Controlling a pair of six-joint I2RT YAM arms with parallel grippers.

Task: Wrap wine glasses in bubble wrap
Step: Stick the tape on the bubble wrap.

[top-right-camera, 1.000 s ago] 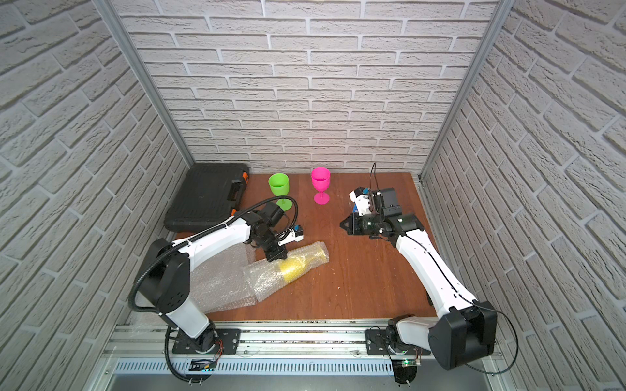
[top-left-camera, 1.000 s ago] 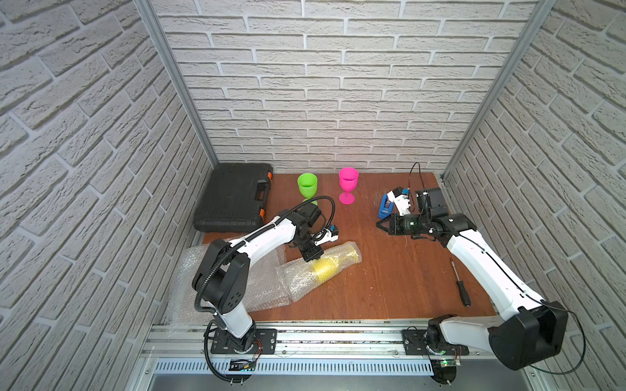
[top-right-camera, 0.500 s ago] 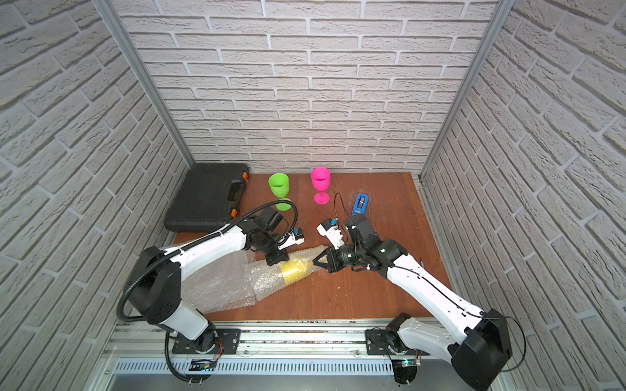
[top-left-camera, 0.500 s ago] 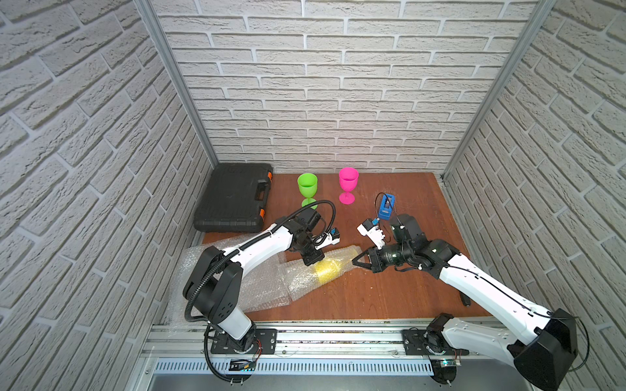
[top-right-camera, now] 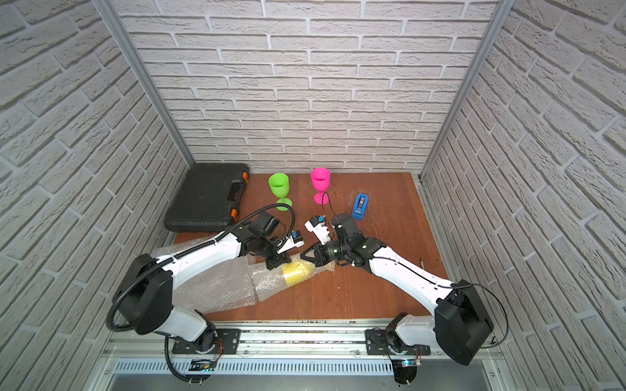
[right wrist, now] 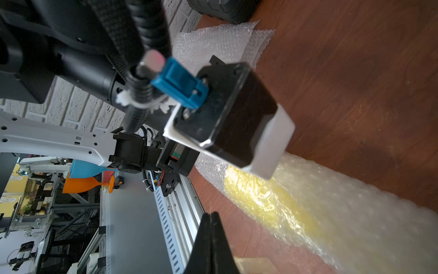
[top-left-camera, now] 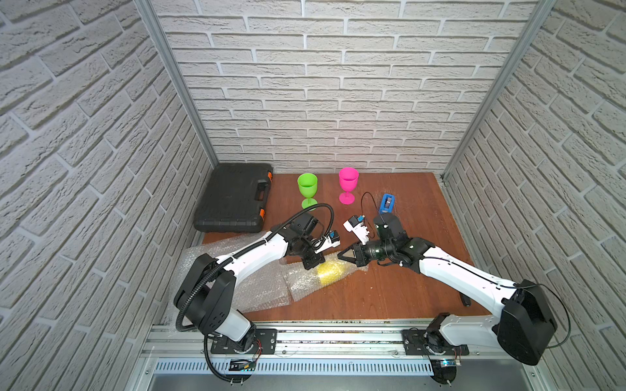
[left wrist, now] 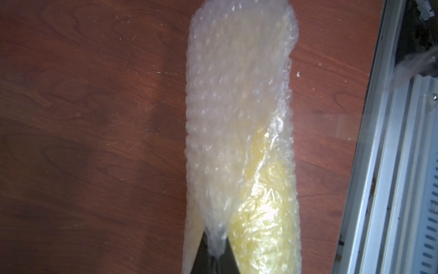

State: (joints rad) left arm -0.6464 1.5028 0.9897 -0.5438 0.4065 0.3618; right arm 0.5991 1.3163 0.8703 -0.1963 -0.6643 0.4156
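Left tool (top-left-camera: 310, 265) is clamping shut on a pinched fold of the bubble wrap (top-left-camera: 303, 284). The left wrist view is showing clear film bunching up between the two black fingers (left wrist: 201, 263). Right tool (top-left-camera: 339, 256) is sitting with jaws pressed together, tip by the back edge of the same bundle and close to the left tool. Can't tell if it's touching the film or has anything thin caught between the jaws. Yellow goblet (top-left-camera: 330, 272) is lying on its side inside the wrap, mid-worktop (top-left-camera: 389, 298), showing through as a bright yellow blur under the bubbles. The wrap is sitting as a loose tube longer than the goblet, with empty film trailing off front-left. Spare sheets (top-left-camera: 257, 287) are lying flat beside it, partly under the left arm. Green goblet (top-left-camera: 307, 185) and pink goblet (top-left-camera: 348, 177) are standing upright and unwrapped near the back wall, blue tape dispenser (top-left-camera: 387, 202) near the pink one, black case (top-left-camera: 233, 203) back-left. Versus a second ago, the right arm has swung from the tape dispenser over to the bundle, leaving the dispenser uncovered. The left tool is still holding the wrap, and the bundle is staying roughly in the same spot.
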